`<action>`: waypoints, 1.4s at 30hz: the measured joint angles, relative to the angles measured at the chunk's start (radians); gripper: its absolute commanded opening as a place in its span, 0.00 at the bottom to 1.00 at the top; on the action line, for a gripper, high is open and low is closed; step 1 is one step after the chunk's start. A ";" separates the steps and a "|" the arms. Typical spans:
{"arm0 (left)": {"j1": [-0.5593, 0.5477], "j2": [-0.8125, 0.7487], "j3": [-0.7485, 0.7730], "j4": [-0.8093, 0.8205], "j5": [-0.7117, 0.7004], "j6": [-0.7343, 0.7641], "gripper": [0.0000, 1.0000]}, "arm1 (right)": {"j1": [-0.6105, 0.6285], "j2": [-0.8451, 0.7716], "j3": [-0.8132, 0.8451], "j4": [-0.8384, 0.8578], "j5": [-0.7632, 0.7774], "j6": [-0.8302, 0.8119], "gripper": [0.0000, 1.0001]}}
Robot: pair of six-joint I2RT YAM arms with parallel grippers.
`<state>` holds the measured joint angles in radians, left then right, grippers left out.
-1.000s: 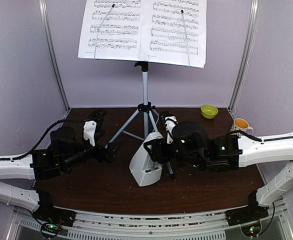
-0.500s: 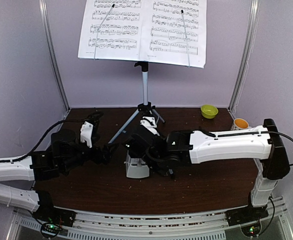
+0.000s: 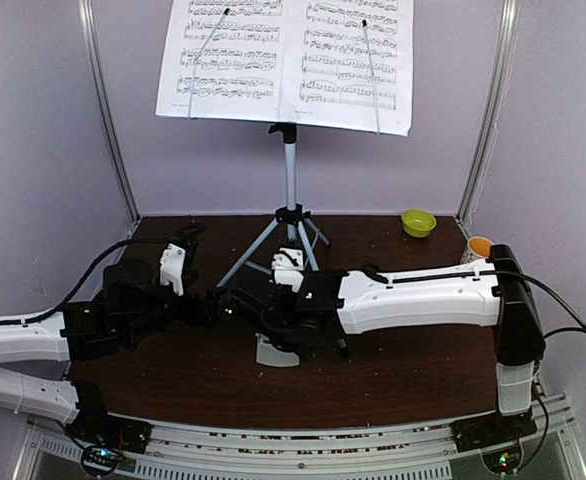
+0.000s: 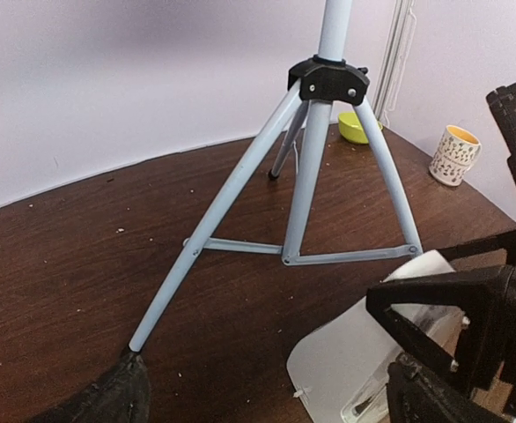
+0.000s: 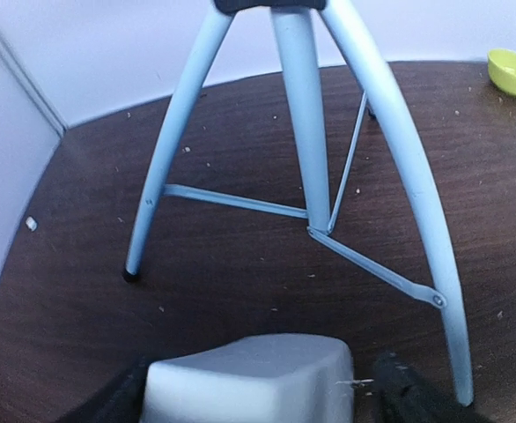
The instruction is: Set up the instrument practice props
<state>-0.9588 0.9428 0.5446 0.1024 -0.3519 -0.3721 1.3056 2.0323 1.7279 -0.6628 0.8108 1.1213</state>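
Note:
The music stand (image 3: 290, 180) rises on its silver tripod at the back middle, with two sheet-music pages (image 3: 223, 60) (image 3: 353, 60) on its desk. In front of the tripod the white metronome (image 3: 270, 352) rests on the table. My right gripper (image 3: 281, 328) reaches over it from the right. In the right wrist view the metronome (image 5: 249, 379) sits between the spread jaws of that gripper (image 5: 258, 397), with a gap at the right finger. My left gripper (image 3: 216, 300) is open and holds nothing. In its wrist view a tripod leg (image 4: 214, 229) ends at its left finger (image 4: 108, 397).
A yellow-green bowl (image 3: 418, 222) and a white mug (image 3: 480, 247) with an orange inside stand at the back right. The tripod's three legs and braces (image 5: 240, 201) spread over the table's middle. Purple walls close the back and sides.
My right arm has swung left with the metronome and lowered it from a tilt onto the table before the tripod. Its jaws have widened. The left arm has barely moved.

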 measured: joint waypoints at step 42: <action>-0.239 0.570 0.403 -0.159 -0.273 -0.362 0.92 | -0.340 -0.917 -1.105 1.038 -0.505 -0.523 1.00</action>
<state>-1.1980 1.5131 0.9474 -0.0563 -0.6247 -0.7341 0.9657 1.1156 0.6228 0.3748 0.3054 0.5987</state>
